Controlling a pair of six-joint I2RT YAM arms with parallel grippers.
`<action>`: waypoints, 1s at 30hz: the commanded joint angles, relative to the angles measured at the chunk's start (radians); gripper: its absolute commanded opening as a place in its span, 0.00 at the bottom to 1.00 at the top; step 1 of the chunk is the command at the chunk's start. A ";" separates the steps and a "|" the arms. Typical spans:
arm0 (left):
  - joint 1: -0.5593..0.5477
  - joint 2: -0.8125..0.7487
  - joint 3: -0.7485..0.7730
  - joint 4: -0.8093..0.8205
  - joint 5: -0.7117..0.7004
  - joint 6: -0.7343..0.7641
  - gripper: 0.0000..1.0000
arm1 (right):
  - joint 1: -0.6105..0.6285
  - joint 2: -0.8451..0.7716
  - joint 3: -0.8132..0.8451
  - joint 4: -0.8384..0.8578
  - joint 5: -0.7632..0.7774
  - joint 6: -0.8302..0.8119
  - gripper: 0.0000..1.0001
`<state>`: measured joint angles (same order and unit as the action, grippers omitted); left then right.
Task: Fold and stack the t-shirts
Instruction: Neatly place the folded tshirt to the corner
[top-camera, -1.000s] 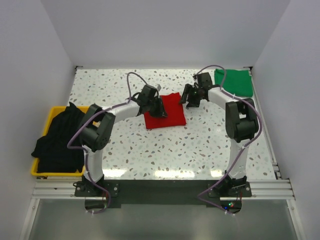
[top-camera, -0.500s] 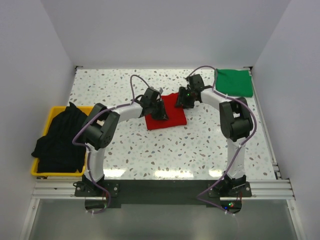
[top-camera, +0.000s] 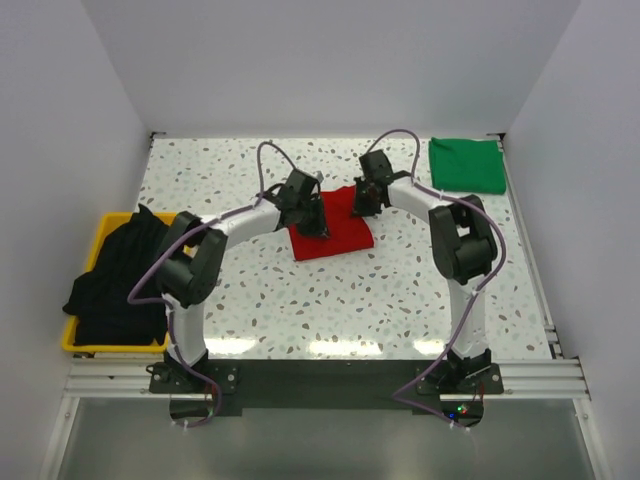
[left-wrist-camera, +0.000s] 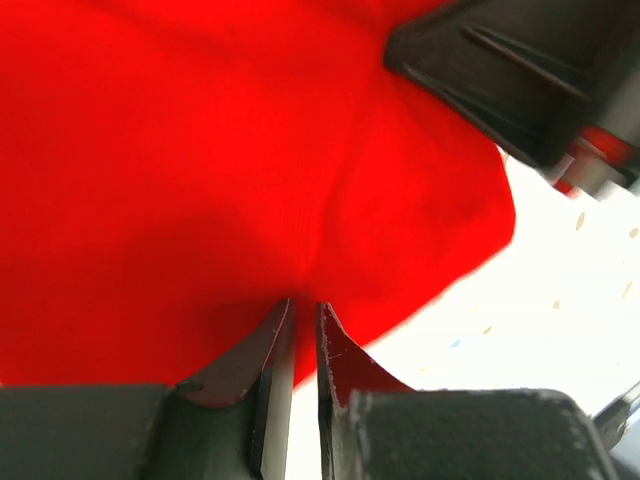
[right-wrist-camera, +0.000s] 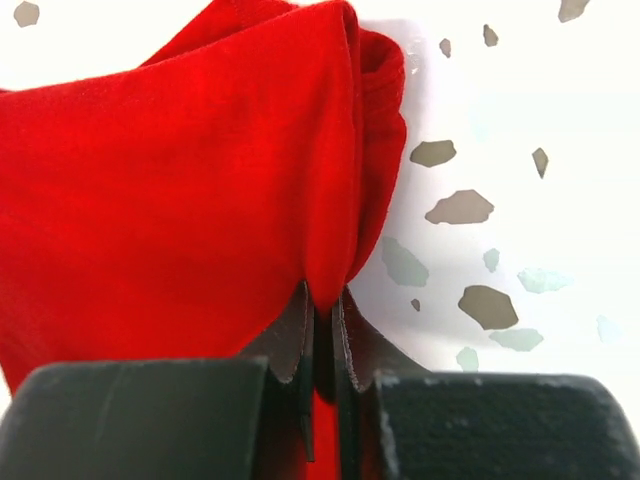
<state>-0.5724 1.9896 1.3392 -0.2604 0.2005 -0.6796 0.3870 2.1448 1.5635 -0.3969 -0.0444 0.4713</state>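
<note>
A folded red t-shirt (top-camera: 338, 232) lies mid-table. My left gripper (top-camera: 314, 216) sits on its left part; in the left wrist view the narrow jaws (left-wrist-camera: 303, 308) are nearly shut over the red cloth (left-wrist-camera: 200, 180) near its edge. My right gripper (top-camera: 362, 200) is at the shirt's far right corner. In the right wrist view it (right-wrist-camera: 325, 300) is shut on a raised fold of the red cloth (right-wrist-camera: 180, 180). A folded green t-shirt (top-camera: 466, 165) lies at the back right. A black t-shirt (top-camera: 115, 280) is heaped at the left.
The black shirt spills over a yellow tray (top-camera: 108, 348) at the table's left edge. White walls close in the speckled table (top-camera: 350, 300) at the back and sides. The right arm's black housing (left-wrist-camera: 510, 70) shows close by in the left wrist view.
My right gripper has moved down a little at the red shirt's corner and shut on it. My left gripper has stayed on the red shirt.
</note>
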 joint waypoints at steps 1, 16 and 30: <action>0.009 -0.205 0.055 -0.134 -0.067 0.107 0.19 | 0.001 0.001 -0.017 -0.121 0.196 -0.040 0.00; 0.022 -0.624 -0.239 -0.287 -0.318 0.362 0.20 | -0.066 0.089 0.423 -0.286 0.590 -0.362 0.00; 0.051 -0.572 -0.331 -0.235 -0.376 0.388 0.19 | -0.212 0.233 0.779 -0.249 0.650 -0.675 0.00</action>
<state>-0.5377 1.3991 1.0161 -0.5198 -0.1646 -0.3176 0.2020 2.3463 2.2578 -0.6888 0.5415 -0.0902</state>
